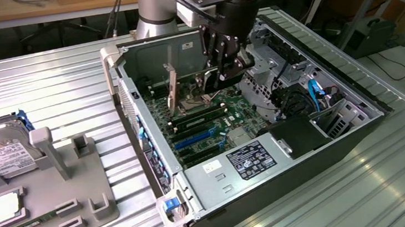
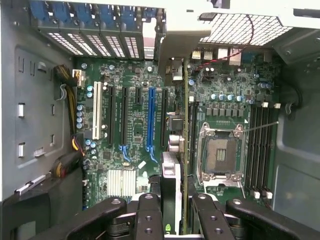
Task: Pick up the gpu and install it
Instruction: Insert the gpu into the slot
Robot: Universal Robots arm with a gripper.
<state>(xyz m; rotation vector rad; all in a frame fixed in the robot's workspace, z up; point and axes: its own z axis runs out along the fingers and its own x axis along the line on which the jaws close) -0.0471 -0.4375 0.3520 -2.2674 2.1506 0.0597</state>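
Note:
The gpu (image 2: 170, 179) is a thin green card, seen edge-on in the wrist view with a dark heatsink block on its face. It stands upright inside the open computer case (image 1: 352, 127), over the green motherboard (image 2: 132, 135). It lies along the expansion slots, between the blue slot (image 2: 151, 120) and the processor socket (image 2: 220, 155). My gripper (image 2: 177, 212) is shut on its upper edge, one black finger (image 2: 149, 207) on each face. In the exterior view my gripper (image 1: 227, 71) reaches down into the case, and the gpu (image 1: 173, 88) ends near the rear wall. Whether the card sits in a slot I cannot tell.
Left of the case stands a grey fixture (image 1: 82, 181) with a silver hard drive (image 1: 1, 152) and a small square chip (image 1: 4, 206). Inside the case are memory slots (image 2: 260, 150), cable bundles (image 2: 70, 150) and a drive cage (image 1: 290, 99). The ribbed metal table (image 1: 51, 83) extends around.

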